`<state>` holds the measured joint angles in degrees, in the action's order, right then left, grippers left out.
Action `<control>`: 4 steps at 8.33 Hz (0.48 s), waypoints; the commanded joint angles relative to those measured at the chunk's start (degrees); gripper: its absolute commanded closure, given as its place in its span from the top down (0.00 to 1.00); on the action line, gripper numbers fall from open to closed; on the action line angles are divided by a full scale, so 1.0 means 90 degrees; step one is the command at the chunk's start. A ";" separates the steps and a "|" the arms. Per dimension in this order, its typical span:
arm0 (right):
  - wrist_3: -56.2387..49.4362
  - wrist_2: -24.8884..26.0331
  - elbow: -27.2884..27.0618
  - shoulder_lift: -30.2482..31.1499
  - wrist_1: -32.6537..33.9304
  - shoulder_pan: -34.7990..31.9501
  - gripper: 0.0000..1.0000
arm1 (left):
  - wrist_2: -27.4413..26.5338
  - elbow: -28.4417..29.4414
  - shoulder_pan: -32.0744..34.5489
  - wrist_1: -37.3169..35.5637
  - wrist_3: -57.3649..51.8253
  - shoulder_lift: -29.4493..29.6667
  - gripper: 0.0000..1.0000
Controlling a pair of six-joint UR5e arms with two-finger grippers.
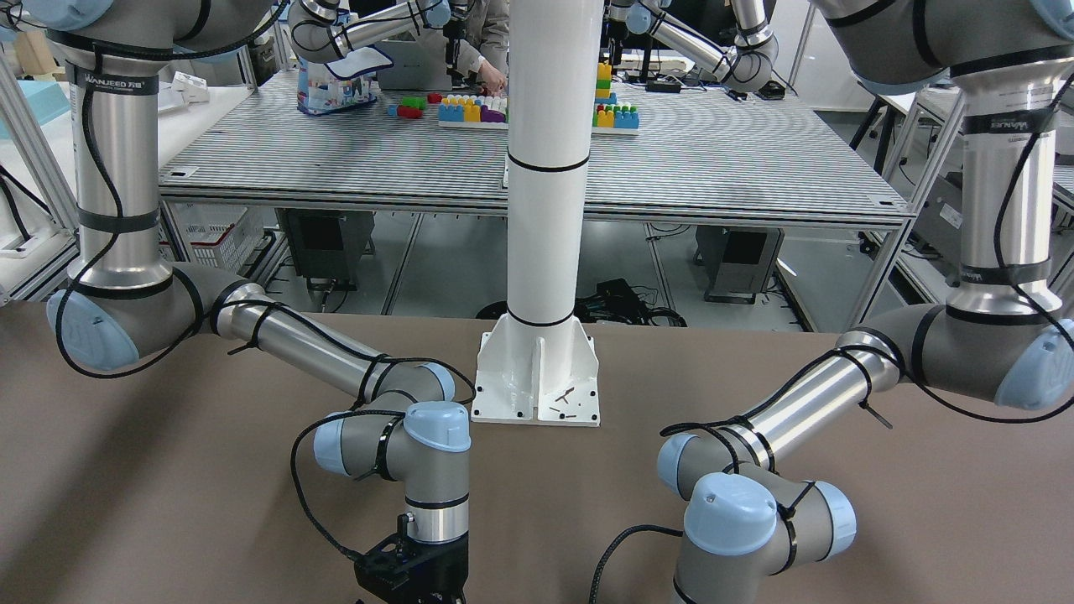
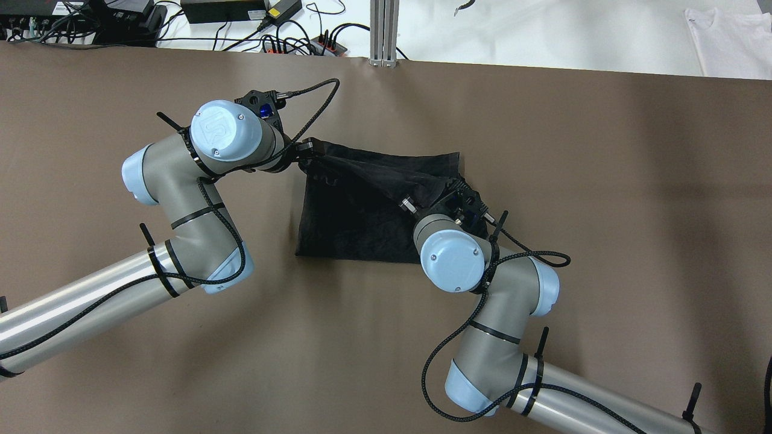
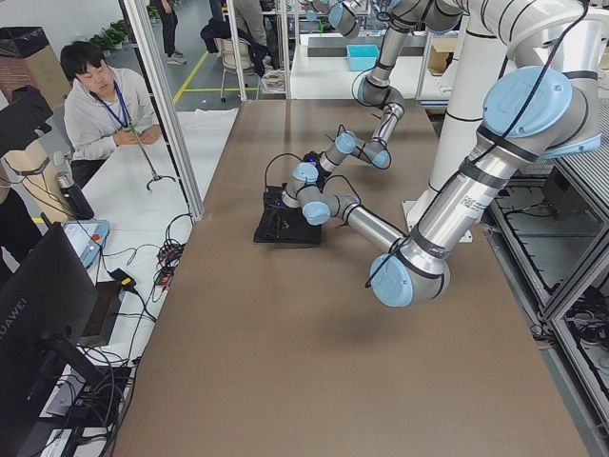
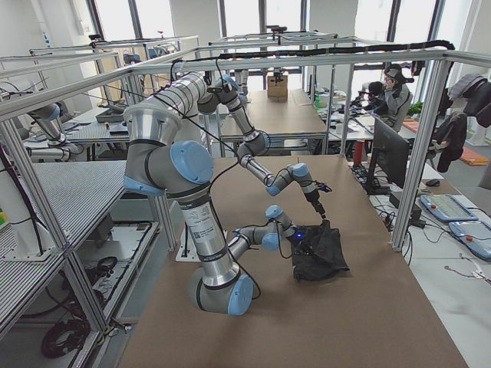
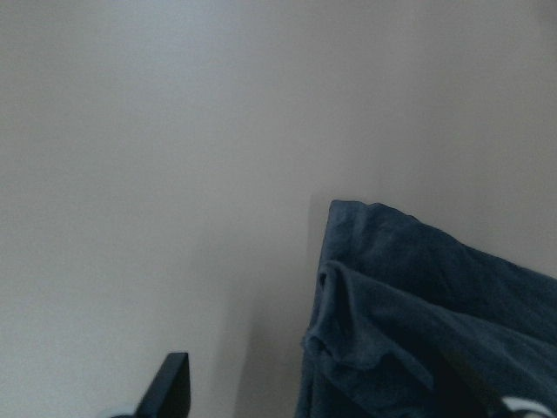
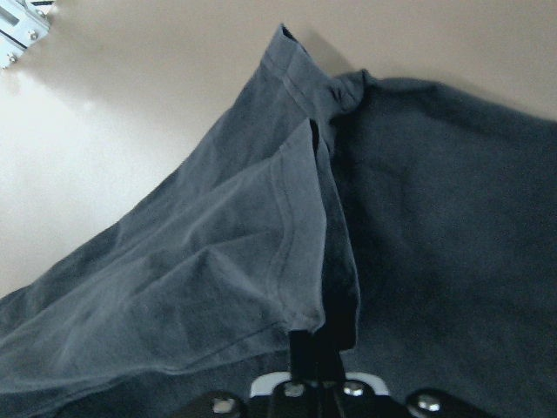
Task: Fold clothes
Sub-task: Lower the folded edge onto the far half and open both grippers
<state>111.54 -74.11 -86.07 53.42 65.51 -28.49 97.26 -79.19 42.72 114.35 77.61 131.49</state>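
The clothes (image 2: 356, 223) are one dark, nearly black piece lying mid-table, also seen in the side views (image 3: 285, 227) (image 4: 318, 253). My right gripper (image 2: 431, 194) is at its right side, shut on a hemmed edge (image 6: 320, 335) and holding the top layer lifted as a sloping fold. My left gripper (image 2: 304, 152) hovers over the far left corner (image 5: 332, 207), which rests on the table. One finger (image 5: 171, 383) stands far out to the side with nothing against it, so this gripper is open. The cloth hides the other finger. The front-facing view shows no cloth.
The white pole's base plate (image 1: 537, 377) stands at the robot's side of the brown table (image 2: 603, 181). An aluminium post (image 2: 384, 30), cables and a power strip (image 2: 313, 45) sit beyond the far edge, with a white garment (image 2: 730, 36) at far right. A seated person (image 3: 105, 105) is alongside.
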 commanded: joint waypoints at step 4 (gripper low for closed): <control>-0.0381 0.0002 0.0565 -0.0279 -0.0071 -0.0828 0.00 | -0.0006 0.0000 -0.0001 0.0000 0.0000 -0.0010 1.00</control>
<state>109.92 -74.06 -85.09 52.99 64.86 -33.51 97.26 -79.19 42.72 114.35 77.61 131.42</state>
